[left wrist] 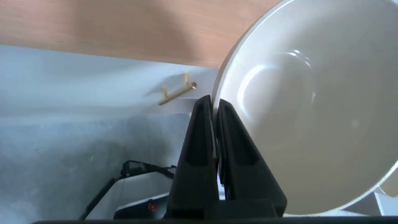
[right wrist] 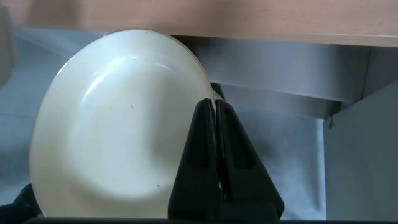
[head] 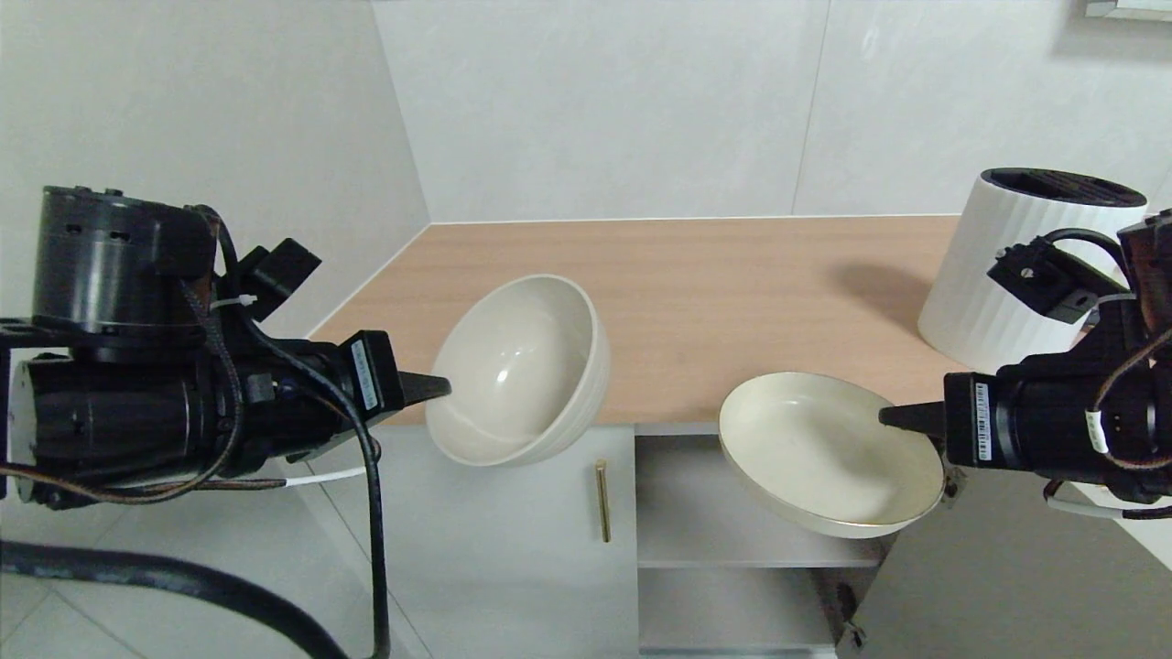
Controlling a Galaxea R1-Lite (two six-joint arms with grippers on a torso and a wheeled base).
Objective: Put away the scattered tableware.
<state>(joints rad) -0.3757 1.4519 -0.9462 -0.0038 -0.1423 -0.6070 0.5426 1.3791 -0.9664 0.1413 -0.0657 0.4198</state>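
Behind plate [head: 829, 453], half-hidden cabinet shelf [head: 682, 517]

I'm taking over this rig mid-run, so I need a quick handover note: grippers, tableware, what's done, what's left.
Left gripper: fingers shut on the rim of the bowl, held tilted in the air at the front edge of the counter.
Right gripper: fingers shut on the rim of the plate, held in front of the open cabinet under the counter.
Done: both pieces are picked up.
Left: set both down, probably on the cabinet shelves, then release.
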